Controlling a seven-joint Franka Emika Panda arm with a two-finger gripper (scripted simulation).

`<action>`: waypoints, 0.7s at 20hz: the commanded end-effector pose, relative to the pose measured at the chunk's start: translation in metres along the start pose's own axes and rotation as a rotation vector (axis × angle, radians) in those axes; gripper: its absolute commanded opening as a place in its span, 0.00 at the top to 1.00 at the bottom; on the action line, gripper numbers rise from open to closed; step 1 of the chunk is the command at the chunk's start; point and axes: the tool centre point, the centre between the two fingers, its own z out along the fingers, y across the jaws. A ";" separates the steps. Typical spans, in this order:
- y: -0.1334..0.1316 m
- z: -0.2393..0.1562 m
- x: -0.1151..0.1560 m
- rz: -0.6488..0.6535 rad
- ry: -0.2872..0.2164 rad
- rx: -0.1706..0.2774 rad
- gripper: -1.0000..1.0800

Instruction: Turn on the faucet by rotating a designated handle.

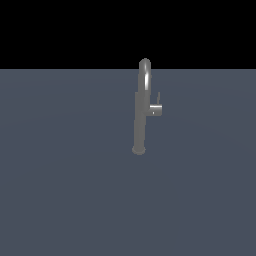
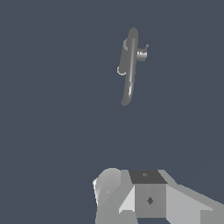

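The faucet [image 1: 139, 120] is a tall slim grey column on a small round base, with an arched spout on top, standing upright on the grey floor. The handle [image 1: 156, 109] is a short stub sticking out of the column's middle toward the exterior view's right, with a thin lever rod pointing up at its end. The wrist view looks down on the faucet [image 2: 130, 65] and its handle [image 2: 141, 54] from above and some way off. Pale blocky parts of my gripper [image 2: 131, 186] fill that view's edge, far from the faucet and touching nothing. Its fingertips are not clearly separable. The arm does not appear in the exterior view.
A flat blue-grey floor [image 1: 60, 175] spreads all around the faucet, with black background beyond its far edge. No other object shows in either view.
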 end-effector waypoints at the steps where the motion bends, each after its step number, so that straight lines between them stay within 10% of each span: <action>1: 0.000 0.000 0.000 0.000 0.000 0.000 1.00; 14: 0.000 0.001 0.022 0.061 -0.056 0.061 1.00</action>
